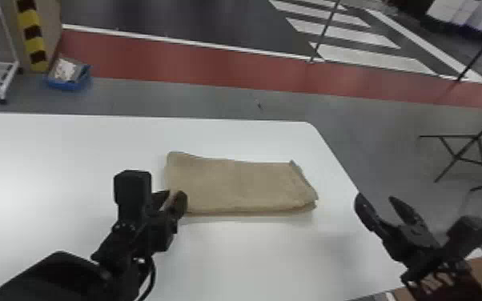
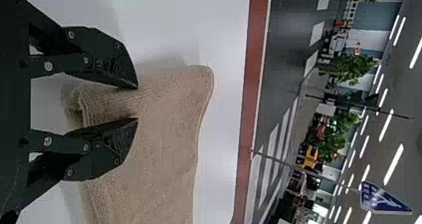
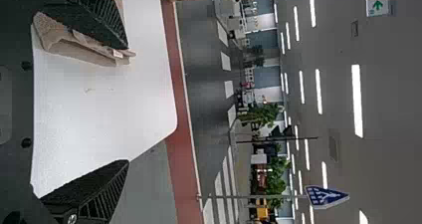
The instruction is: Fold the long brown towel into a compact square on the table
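Black and bulky, the left arm [image 1: 58, 276] is coming in from the bottom edge, its left hand [image 1: 175, 194] standing partly open at the towel's [image 1: 240, 186] left end. Cloth is lying between those fingers, though whether they are pressing on it is hard to tell. Folded in layers, the towel is forming a flat oblong on the bench [image 1: 52, 160], its longer sides running left to right. Near the bench's right edge, the right hand [image 1: 376, 197] is gaping wide, gripping nothing, apart from the towel.
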